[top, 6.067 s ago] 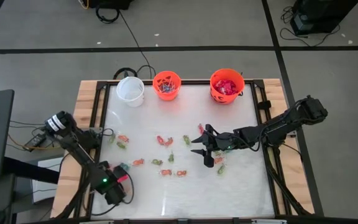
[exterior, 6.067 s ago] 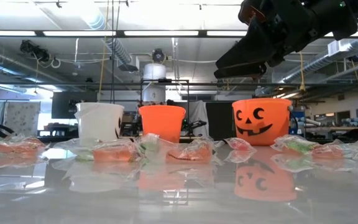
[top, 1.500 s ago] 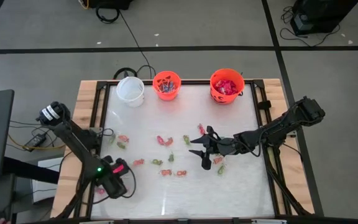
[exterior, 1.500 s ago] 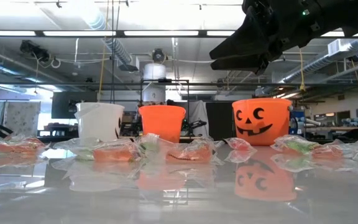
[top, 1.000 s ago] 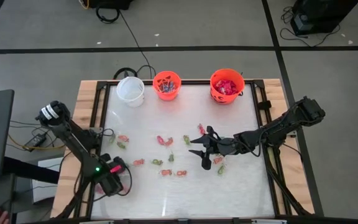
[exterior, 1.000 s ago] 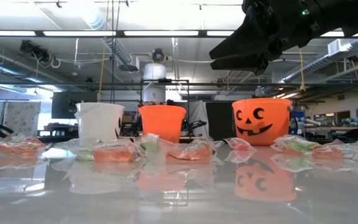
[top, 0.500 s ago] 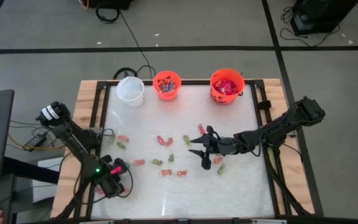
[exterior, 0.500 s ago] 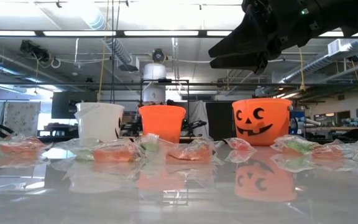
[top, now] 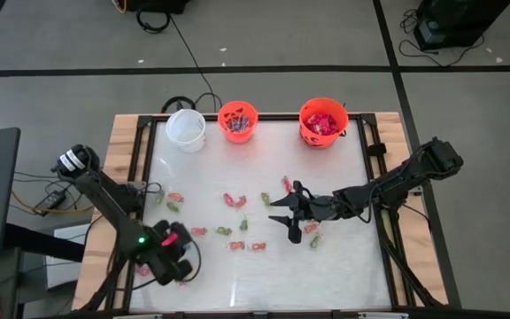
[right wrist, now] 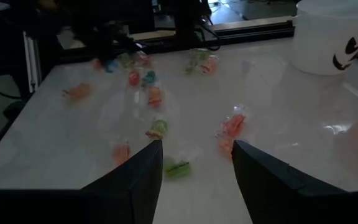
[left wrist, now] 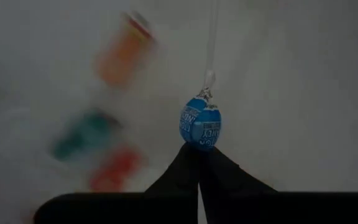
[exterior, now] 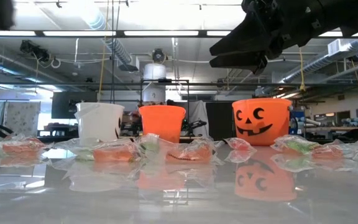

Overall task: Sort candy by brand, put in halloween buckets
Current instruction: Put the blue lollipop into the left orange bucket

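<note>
- The left end effector (left wrist: 199, 149), at the desk's (top: 326, 275) near-left corner, has just clamped onto a blue lollipop (left wrist: 200, 123).
- Next comes carrying it to the far buckets (top: 237, 121).
- The right end effector (top: 289, 213) hangs released mid-desk.

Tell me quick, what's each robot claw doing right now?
Left gripper: shut on a blue lollipop.
Right gripper: open, holding nothing, over the loose candy.

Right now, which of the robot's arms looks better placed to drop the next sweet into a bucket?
Probably the left. Its hand is shut on a blue lollipop, lifted off the table. The right hand hovers open and empty over the loose candy, so it must pick one first.
</note>
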{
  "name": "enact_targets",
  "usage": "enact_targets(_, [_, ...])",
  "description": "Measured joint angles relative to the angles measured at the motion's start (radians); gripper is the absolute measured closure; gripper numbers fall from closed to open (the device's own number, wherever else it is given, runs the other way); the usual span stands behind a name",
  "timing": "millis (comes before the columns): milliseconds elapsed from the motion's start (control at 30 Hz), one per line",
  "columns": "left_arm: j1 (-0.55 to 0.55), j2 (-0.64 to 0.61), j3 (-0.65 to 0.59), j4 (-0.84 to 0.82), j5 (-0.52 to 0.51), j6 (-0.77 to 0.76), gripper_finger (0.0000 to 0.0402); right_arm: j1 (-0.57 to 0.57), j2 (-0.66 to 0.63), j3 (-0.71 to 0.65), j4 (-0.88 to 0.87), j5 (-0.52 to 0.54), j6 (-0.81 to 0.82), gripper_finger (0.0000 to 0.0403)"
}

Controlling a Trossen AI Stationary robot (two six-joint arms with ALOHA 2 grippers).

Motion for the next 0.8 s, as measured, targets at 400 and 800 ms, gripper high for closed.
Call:
enact_targets(400, [0.422, 0.000, -0.045, -0.032, -0.074, 0.389, 0.0397, 0.010, 0.000, 0.000, 0.035, -0.020, 0.004, 0.0198])
enact_targets(800, [0.936, 0.000, -0.060, 0.390, -0.054, 0.938, 0.0397, 0.011, 0.000, 0.000, -0.068, 0.008, -0.021, 0.0198])
